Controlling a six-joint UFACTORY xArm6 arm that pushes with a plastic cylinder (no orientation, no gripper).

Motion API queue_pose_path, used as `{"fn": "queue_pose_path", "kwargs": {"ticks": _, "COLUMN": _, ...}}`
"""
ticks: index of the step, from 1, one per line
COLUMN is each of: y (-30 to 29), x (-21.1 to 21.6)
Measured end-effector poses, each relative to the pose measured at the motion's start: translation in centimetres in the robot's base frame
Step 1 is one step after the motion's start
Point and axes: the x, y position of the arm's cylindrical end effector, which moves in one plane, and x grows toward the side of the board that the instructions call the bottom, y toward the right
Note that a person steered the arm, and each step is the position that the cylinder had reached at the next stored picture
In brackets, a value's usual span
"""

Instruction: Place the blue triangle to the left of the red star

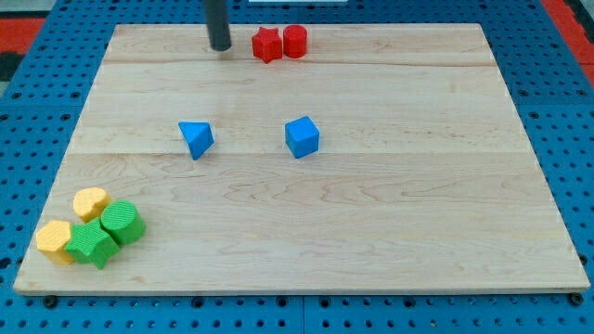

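The blue triangle (pixel 196 139) lies on the wooden board (pixel 371 232) left of centre. The red star (pixel 266 44) sits near the view's top edge, touching a red cylinder (pixel 295 41) on its right. My tip (pixel 220 46) rests on the board just left of the red star, with a small gap between them, and well above the blue triangle in the view.
A blue cube (pixel 302 136) lies near the board's centre, right of the triangle. At the bottom left corner a cluster holds two yellow blocks (pixel 90 202) (pixel 55 240), a green star (pixel 92 244) and a green cylinder (pixel 122 223).
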Motion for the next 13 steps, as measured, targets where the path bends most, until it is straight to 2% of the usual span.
{"fn": "queue_pose_path", "kwargs": {"ticks": 1, "y": 0.0, "x": 5.1}}
{"fn": "queue_pose_path", "kwargs": {"ticks": 2, "y": -3.9, "x": 7.5}}
{"fn": "queue_pose_path", "kwargs": {"ticks": 4, "y": -8.5, "x": 18.5}}
{"fn": "queue_pose_path", "kwargs": {"ticks": 5, "y": -3.7, "x": 21.3}}
{"fn": "queue_pose_path", "kwargs": {"ticks": 6, "y": 0.6, "x": 19.8}}
{"fn": "queue_pose_path", "kwargs": {"ticks": 7, "y": 0.4, "x": 17.4}}
{"fn": "queue_pose_path", "kwargs": {"ticks": 8, "y": -3.2, "x": 16.4}}
{"fn": "queue_pose_path", "kwargs": {"ticks": 10, "y": -4.8, "x": 13.5}}
{"fn": "queue_pose_path", "kwargs": {"ticks": 11, "y": -8.4, "x": 13.0}}
{"fn": "queue_pose_path", "kwargs": {"ticks": 13, "y": -7.6, "x": 8.5}}
